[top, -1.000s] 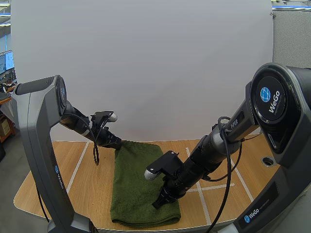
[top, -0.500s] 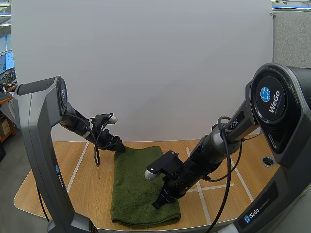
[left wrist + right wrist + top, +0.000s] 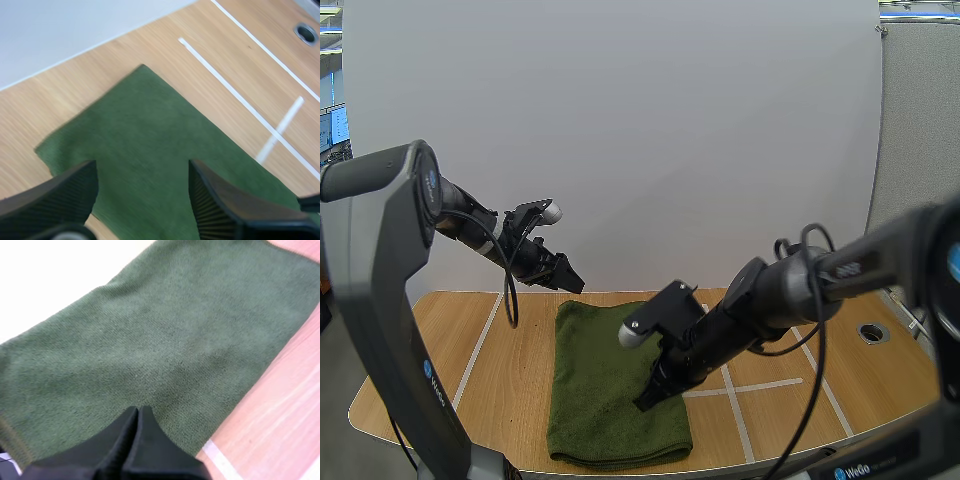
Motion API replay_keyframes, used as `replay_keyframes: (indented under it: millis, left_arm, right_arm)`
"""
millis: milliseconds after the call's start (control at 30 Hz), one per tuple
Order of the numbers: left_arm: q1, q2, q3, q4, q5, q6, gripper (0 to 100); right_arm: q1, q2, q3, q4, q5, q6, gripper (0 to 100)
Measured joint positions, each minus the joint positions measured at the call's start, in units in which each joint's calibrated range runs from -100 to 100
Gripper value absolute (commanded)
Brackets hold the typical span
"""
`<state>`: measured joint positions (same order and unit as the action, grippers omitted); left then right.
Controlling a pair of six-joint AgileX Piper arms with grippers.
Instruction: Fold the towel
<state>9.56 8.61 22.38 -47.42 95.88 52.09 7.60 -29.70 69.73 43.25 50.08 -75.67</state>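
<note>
As it lies flat, fuzzy green oblong towel [image 3: 605, 385]

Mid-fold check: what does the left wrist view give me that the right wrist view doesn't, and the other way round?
Left wrist view: the left gripper with its fingers standing apart above the towel, two towel corners, and a round hole in the table. Right wrist view: the right gripper with its fingers together as one dark wedge over the towel's weave. Both: the green towel lying flat on the wooden table, beside white tape lines.
</note>
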Motion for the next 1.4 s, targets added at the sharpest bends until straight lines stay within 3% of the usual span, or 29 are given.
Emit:
replay_keyframes:
  millis: [67, 233, 300, 500, 1100, 1233, 1400]
  left_arm:
    - [0.00, -2.2, 1.6, 1.2, 1.4, 0.0, 79]
    - [0.00, -8.8, 7.2, 2.2, 2.6, 0.8, 52]
    - [0.00, -12.6, 10.0, 2.7, 2.8, 1.3, 35]
    - [0.00, -24.5, 19.8, 3.6, 3.2, 2.3, 0]
    - [0.00, -33.2, 35.2, 4.9, 3.2, 1.2, 0]
    - [0.00, -35.2, 37.9, 5.2, 3.2, 1.2, 0]
    - [0.00, -38.6, 39.5, 5.6, 3.2, 1.2, 0]
  right_arm:
    - [0.0, -2.5, -0.5, -1.5, 1.9, 1.8, 0]
    - [0.0, -7.0, -1.0, -7.8, 5.7, 7.6, 0]
    - [0.0, -7.3, -1.0, -8.8, 5.9, 8.7, 0]
    - [0.0, -7.6, -1.1, -11.1, 3.5, 11.7, 0]
    - [0.0, -4.8, -5.0, -11.1, -6.6, 10.9, 0]
    - [0.0, 5.3, -14.7, -7.9, -7.2, 10.3, 0]
    - [0.0, 12.7, -20.1, -5.4, -7.4, 9.3, 0]
